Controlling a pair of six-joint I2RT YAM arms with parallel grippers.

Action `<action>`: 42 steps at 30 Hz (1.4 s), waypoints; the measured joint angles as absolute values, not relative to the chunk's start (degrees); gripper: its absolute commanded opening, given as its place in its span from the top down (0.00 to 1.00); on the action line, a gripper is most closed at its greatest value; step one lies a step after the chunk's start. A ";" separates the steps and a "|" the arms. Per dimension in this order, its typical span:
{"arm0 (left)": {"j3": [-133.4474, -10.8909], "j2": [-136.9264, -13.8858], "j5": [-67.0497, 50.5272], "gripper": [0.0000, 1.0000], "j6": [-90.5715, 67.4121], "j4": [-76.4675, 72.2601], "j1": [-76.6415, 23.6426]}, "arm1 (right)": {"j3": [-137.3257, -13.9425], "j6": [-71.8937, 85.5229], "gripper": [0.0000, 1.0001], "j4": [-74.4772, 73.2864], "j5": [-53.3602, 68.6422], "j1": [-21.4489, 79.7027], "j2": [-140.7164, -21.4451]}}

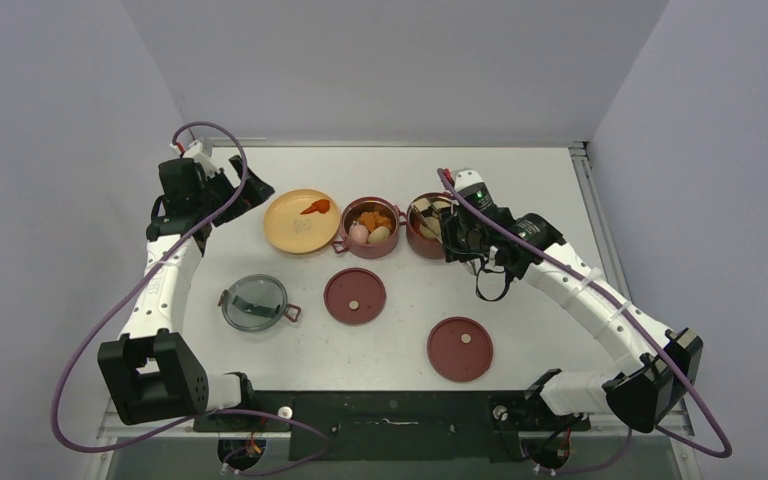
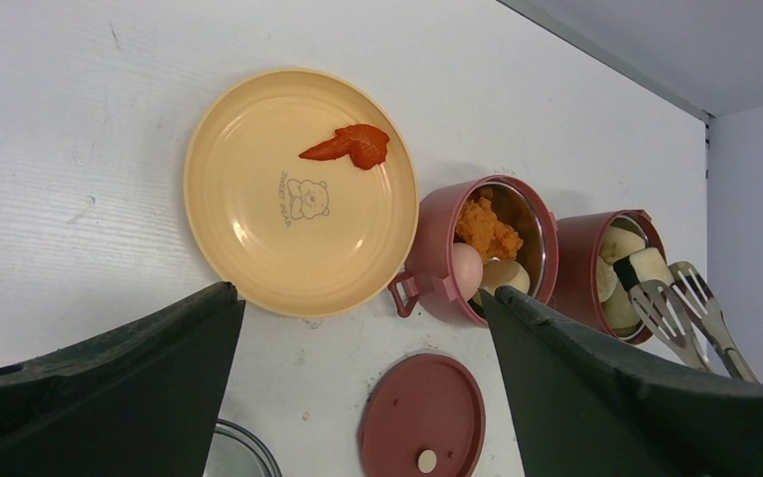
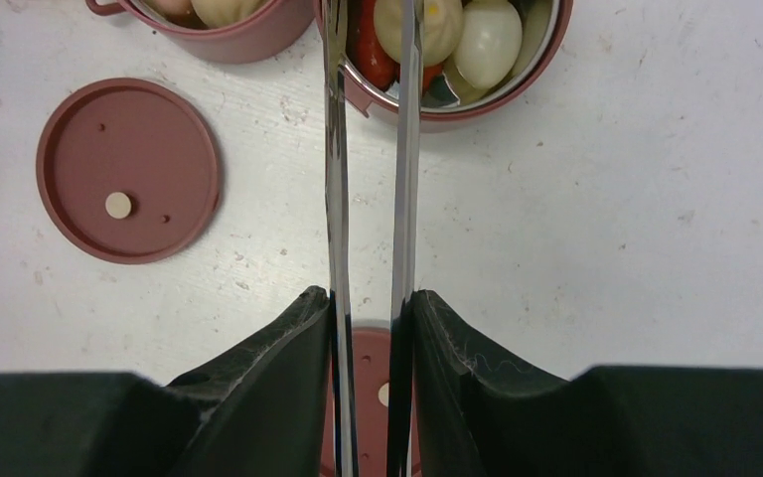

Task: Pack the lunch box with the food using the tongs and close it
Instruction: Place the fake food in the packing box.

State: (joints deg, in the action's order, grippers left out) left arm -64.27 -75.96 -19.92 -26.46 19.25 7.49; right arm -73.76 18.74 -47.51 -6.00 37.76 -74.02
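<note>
Silver tongs (image 3: 336, 199) are pinched by their two arms between the fingers of the right gripper (image 3: 370, 308). It is closed on them only partway, so a narrow gap shows between the arms. Seen from above, the tips are lowered into the right container (image 1: 428, 225) of the lunch box, at about one o'clock from the centre of the surface (image 1: 400, 330). Whitish egg-like pieces and a red one are seen inside it. Whether anything is gripped by the tips cannot be told.

Just beside it, on its nine o'clock side, the left container (image 1: 370, 228) is loaded with orange food and two pale pieces. The left gripper (image 1: 235, 195) is spread wide and empty at ten o'clock, beside the yellow plate (image 1: 278, 238). One red piece (image 1: 316, 207) lies near the plate's one o'clock edge, not yet packed. A disc lid (image 1: 355, 296) lies at six o'clock of the left container, a second disc lid (image 1: 460, 349) at five o'clock of it, and the grey top lid (image 1: 254, 302) at eight o'clock.

Packing is judged to be nearly done. The next move calls for the tongs to be shifted slightly toward nine o'clock, still at the right container, and opened there. A flat piece on a smooth plate may slide when squeezed. Lids and stacking would be left for afterwards.
</note>
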 measured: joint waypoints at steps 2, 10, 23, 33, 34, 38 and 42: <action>-64.27 -75.99 -20.01 0.02 -26.52 19.25 7.49 | -73.47 18.87 0.80 -48.29 -6.44 37.52 -74.02; -64.27 -75.96 -20.01 0.02 -26.57 19.20 7.49 | -72.49 18.92 0.80 -48.84 -8.14 37.47 -74.15; -64.27 -75.96 -20.01 0.02 -26.59 19.05 7.22 | -71.44 18.83 0.75 -45.84 -8.05 37.47 -77.62; -64.27 -75.99 -20.01 0.02 -26.57 19.03 7.18 | -71.33 18.87 0.62 -44.01 -8.12 37.47 -80.20; -64.25 -75.99 -20.01 0.02 -26.57 19.05 7.18 | -71.33 18.92 0.60 -43.97 -8.12 37.47 -80.20; -64.27 -75.96 -20.01 0.02 -26.57 19.05 7.18 | -71.33 18.90 0.57 -43.55 -8.12 37.47 -80.16; -64.27 -75.96 -20.05 0.02 -26.57 19.05 7.18 | -71.33 18.90 0.57 -43.53 -8.14 37.47 -80.14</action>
